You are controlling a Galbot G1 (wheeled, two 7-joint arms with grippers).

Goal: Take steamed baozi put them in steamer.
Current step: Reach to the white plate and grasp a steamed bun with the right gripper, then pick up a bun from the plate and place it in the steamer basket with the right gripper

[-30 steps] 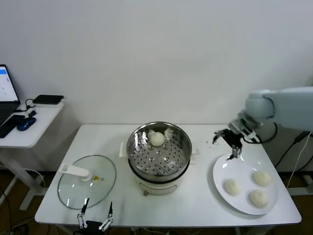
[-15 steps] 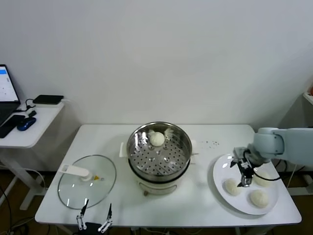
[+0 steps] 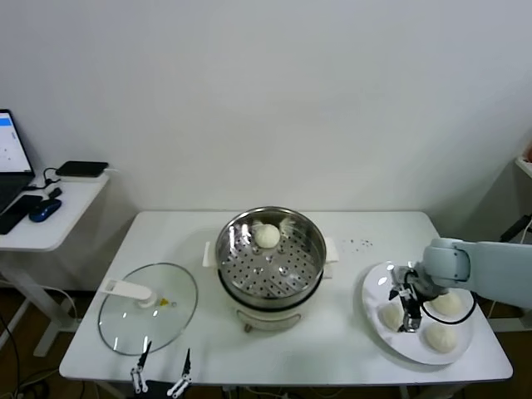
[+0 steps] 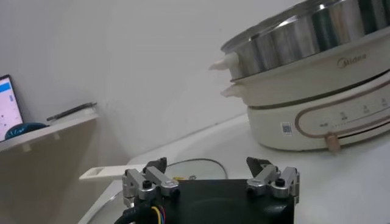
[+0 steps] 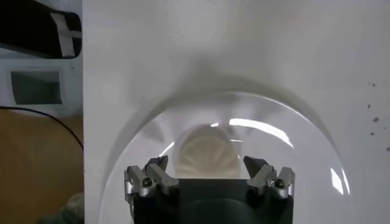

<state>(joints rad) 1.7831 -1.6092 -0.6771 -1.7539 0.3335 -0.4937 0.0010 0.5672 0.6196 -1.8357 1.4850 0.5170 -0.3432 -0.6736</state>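
The steamer (image 3: pixel 270 270) stands mid-table, also seen side-on (image 4: pixel 317 67) in the left wrist view. One steamed baozi (image 3: pixel 266 236) lies in its perforated basket. Three more baozi sit on the white plate (image 3: pixel 374 291) at the right: one left (image 3: pixel 388 317), one back (image 3: pixel 449 304), one front (image 3: pixel 441 337). My right gripper (image 3: pixel 406 306) hangs low over the plate beside the left bun. In the right wrist view it (image 5: pixel 207 165) is open, and a pleated baozi (image 5: pixel 207 152) lies between its fingertips, with space on both sides. My left gripper (image 3: pixel 162 376) is parked open at the table's front edge.
A glass lid with a white handle (image 3: pixel 148 306) lies flat on the table left of the steamer, just beyond my left gripper (image 4: pixel 209 167). A side desk (image 3: pixel 50 208) with a laptop and phone stands at far left. The plate (image 5: pixel 292 131) sits near the table's right edge.
My right gripper has come from behind the plate, forward and down onto it, and now straddles the left bun. Its jaws stayed open. The left arm has not moved.
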